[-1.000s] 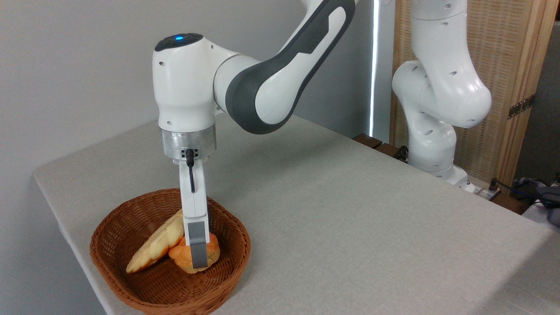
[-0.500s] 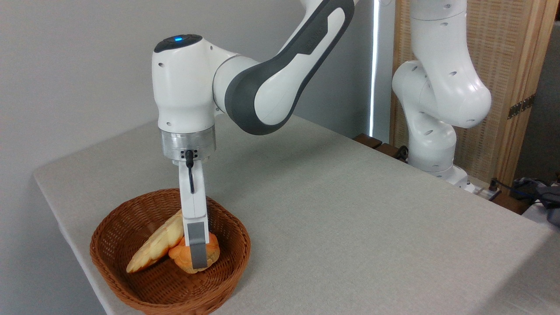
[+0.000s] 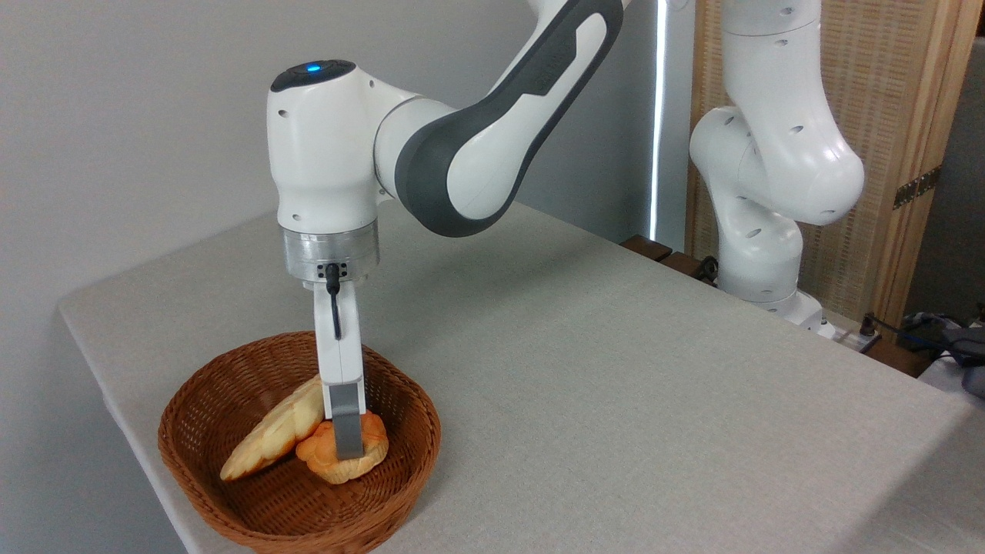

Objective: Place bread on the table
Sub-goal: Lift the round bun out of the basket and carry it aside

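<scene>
1. Reaching straight down into the basket [image 3: 231, 431], the gripper [image 3: 348, 442] presents its narrow side to the camera; only the near grey finger [image 3: 346, 431] shows, and it lies flat against the front of the bread [image 3: 373, 446].
2. Whether the jaws actually pinch the bun cannot be told; the far finger is hidden behind the near one and behind the bun itself.
3. The bread, a small round golden-orange bun with a knotted top, sits inside the brown woven basket, toward its right-hand part; whether it rests on the basket floor or hangs just clear of it cannot be told.
4. A longer, paler yellow loaf [image 3: 269, 438] lies slanted just left of the bun, its upper end leaning near the finger, its lower end pointing to the basket's left wall; the two appear to touch.
5. The basket stands at the near-left corner of the table [image 3: 616, 369], whose light grey-beige surface stretches away to the right and back.
6. The white arm [image 3: 462, 154] bends in from the upper right; a blue light glows on top of its wrist housing, and a black cable runs down the gripper body.
7. The arm's base stands at the table's far right edge; a wooden-framed woven screen [image 3: 908, 154] rises behind it.
</scene>
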Controlling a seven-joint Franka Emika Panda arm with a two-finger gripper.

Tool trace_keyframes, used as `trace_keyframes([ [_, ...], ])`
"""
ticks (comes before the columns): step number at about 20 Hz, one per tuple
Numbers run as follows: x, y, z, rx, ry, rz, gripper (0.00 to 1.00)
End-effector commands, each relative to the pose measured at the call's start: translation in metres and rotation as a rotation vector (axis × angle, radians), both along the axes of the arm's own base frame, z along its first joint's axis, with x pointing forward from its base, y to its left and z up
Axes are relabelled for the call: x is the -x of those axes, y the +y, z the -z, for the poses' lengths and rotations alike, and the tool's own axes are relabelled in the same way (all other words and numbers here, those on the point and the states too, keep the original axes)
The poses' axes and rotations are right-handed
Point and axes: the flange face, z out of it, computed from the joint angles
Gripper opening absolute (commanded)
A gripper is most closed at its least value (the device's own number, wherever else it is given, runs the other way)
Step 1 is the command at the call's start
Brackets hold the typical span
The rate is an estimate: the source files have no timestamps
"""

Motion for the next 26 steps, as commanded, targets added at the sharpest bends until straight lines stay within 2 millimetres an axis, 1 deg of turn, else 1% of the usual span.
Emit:
trace_keyframes([
  [1,0.000,0.008,-0.019,0.005,-0.037,-0.002,0.51],
  [3,0.002,0.010,-0.029,0.012,-0.048,-0.013,0.51],
  [5,0.008,0.012,-0.045,0.052,-0.050,-0.039,0.51],
  [8,0.023,0.016,-0.069,0.084,-0.022,-0.066,0.52],
  [12,0.041,0.018,-0.085,0.102,0.040,-0.152,0.52],
  [14,0.050,0.019,-0.095,0.111,0.064,-0.200,0.55],
  [16,0.061,0.019,-0.100,0.114,0.105,-0.205,0.55],
  [19,0.073,0.017,-0.103,0.129,0.161,-0.206,0.55],
  [22,0.086,0.015,-0.098,0.142,0.230,-0.244,0.55],
  [24,0.091,0.010,-0.089,0.140,0.251,-0.309,0.56],
  [26,0.095,0.010,-0.080,0.134,0.270,-0.321,0.56],
])
